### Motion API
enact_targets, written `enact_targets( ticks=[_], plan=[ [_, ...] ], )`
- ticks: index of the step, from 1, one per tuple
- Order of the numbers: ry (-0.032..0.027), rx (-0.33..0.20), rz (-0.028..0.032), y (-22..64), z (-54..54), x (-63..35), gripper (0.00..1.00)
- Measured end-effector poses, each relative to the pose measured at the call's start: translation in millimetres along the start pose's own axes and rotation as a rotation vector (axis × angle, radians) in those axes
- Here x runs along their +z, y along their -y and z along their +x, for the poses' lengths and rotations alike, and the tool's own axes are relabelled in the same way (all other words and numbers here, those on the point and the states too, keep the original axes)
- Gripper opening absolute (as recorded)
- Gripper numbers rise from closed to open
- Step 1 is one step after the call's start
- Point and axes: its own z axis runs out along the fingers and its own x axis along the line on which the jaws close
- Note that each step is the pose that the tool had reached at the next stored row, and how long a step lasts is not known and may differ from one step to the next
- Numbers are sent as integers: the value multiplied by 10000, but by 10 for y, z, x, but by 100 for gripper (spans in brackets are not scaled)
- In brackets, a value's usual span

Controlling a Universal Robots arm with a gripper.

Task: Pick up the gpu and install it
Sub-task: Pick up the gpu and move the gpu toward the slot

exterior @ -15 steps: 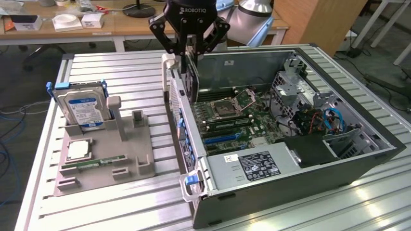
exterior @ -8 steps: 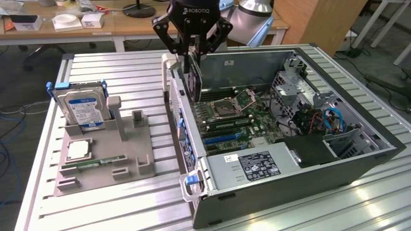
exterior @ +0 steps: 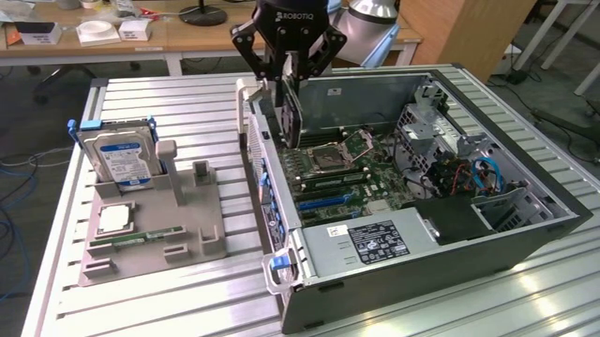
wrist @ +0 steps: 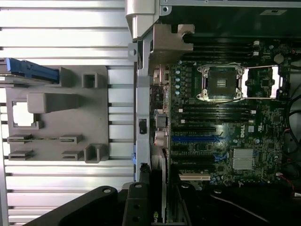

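The gpu is a thin dark card hanging upright, narrow edge down, over the open computer case. My gripper is shut on its top edge. The card hovers above the motherboard, near the case's rear wall on the exterior view's left, without touching the board. In the wrist view, the gpu's thin edge runs out from between my black fingers, over the row of expansion slots beside the blue slot. The empty processor socket lies further along the board.
A grey parts holder sits on the slatted table to the exterior view's left of the case, carrying a blue-labelled hard drive, a RAM stick and a processor chip. The power supply fills the case's near end. Drive cages and cables crowd its right side.
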Motion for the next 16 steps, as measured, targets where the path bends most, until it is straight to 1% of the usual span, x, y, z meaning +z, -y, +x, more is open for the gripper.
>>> enact_targets(
  ticks=[3,16],
  plan=[
    [0,-1,0,-1,-50,2,26],
    [0,0,0,-4,-184,11,26]
  ],
)
